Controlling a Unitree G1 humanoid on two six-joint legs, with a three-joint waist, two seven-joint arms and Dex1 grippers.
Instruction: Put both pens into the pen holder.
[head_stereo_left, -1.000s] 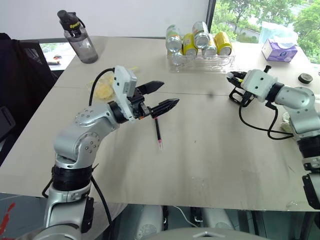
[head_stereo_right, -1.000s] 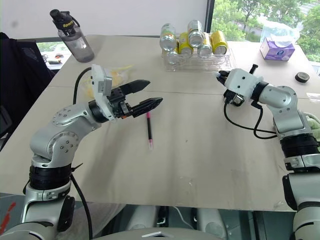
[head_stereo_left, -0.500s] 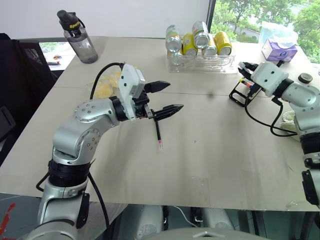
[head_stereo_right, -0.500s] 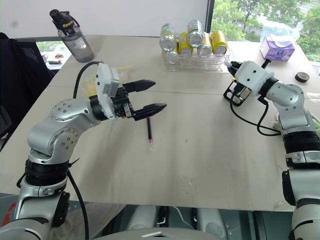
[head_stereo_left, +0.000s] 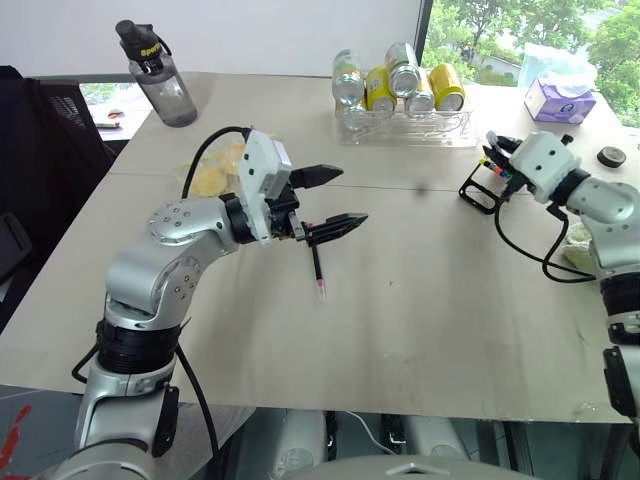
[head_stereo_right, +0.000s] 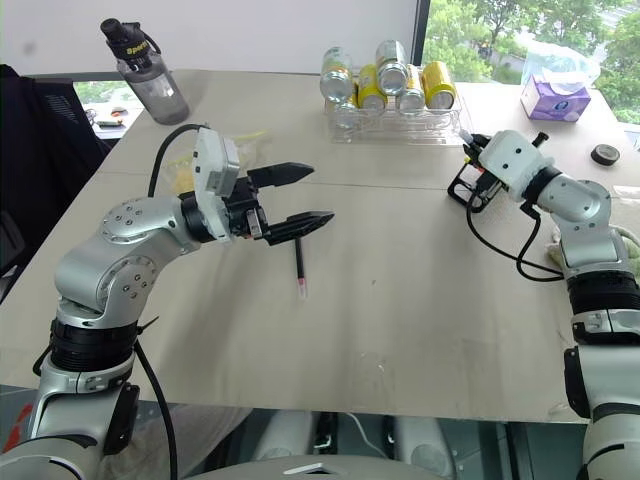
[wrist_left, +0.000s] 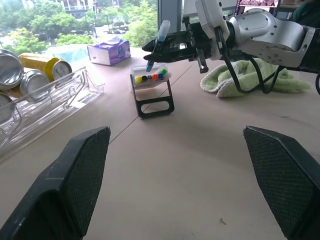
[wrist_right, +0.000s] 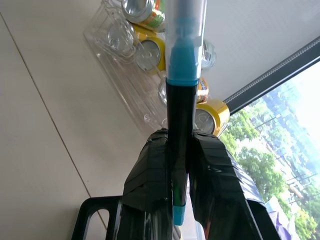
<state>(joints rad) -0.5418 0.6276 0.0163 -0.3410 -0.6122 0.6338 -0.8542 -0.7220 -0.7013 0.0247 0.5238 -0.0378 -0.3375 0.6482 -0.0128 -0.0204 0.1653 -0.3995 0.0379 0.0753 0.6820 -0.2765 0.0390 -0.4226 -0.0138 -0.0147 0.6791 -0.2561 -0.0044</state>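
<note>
Bare beige tabletop (head_stereo_left: 430, 300) lay open between the two arms. A clear plastic tray of drink cans (head_stereo_left: 405, 112) stood close behind the small black-framed pen holder (head_stereo_left: 487, 186), with a purple tissue box (head_stereo_left: 558, 100) and crumpled green cloth (wrist_left: 250, 80) beside it.

The worktop (head_stereo_left: 420, 300) is matt and smooth. The cans (head_stereo_left: 405, 85) are shiny metal in a clear glossy plastic tray (head_stereo_left: 400, 128). The towel (wrist_left: 240, 80) is fluffy cloth. The blue pen (wrist_right: 181, 100) has a translucent plastic cap.
</note>
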